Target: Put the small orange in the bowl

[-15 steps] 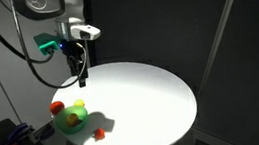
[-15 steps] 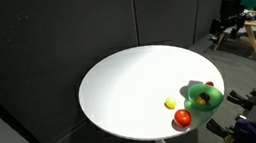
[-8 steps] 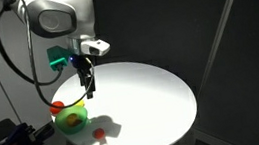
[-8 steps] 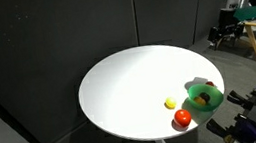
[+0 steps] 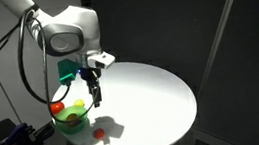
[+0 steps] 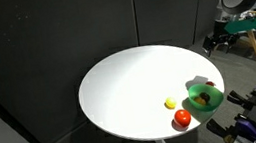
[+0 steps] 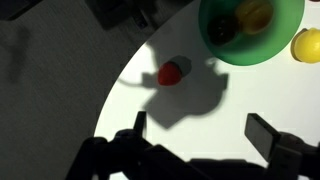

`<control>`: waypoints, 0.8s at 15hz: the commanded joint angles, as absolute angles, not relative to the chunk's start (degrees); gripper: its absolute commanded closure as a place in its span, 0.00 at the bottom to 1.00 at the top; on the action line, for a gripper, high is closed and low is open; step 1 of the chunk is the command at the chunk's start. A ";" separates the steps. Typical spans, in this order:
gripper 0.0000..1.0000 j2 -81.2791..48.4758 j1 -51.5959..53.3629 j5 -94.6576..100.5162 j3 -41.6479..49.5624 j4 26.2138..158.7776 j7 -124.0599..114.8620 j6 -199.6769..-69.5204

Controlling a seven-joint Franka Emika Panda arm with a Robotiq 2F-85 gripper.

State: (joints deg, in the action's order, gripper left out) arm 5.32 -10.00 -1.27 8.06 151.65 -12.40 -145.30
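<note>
In an exterior view, a darker red fruit [image 5: 57, 107] is seen at the far left, near the edge of the white round table [image 5: 153, 95] and just beside the bowl [image 5: 73, 123]. A yellow-green fruit [image 5: 74, 111] is seen at the bowl's far rim; whether it lies inside cannot be told from there. Just right of the bowl, the gripper [image 5: 96, 99] is held above the table, pointed down and touching nothing. The small orange [image 5: 99, 133] is found on the table near the front edge, outside the bowl and apart from it.

In the wrist view, the small orange [image 7: 171, 73] is seen left of centre on the white surface, within the arm's shadow and near the table's edge. To its right the bowl [image 7: 245, 58] is shown, with a dark round thing and the yellow-green fruit [image 7: 255, 13] inside. A yellow fruit [image 7: 307, 45] is placed just beside the bowl at the far right. At the bottom of this view, the gripper's [image 7: 198, 123] fingers are spread wide with nothing between them.

In an exterior view, the yellow fruit [image 6: 170, 103], the darker red fruit [image 6: 182, 118], the bowl [image 6: 217, 100] and the gripper [image 6: 220, 40] are met in that order.
</note>
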 commanded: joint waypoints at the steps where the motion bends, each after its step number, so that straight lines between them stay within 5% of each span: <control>1: 0.00 3.11 -10.09 -1.52 8.31 150.89 -13.28 -147.20; 12: 0.00 2.69 -9.77 -1.19 8.19 151.34 -12.76 -147.46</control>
State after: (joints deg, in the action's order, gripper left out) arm 3.10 -9.98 -1.27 8.09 151.45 -12.58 -147.08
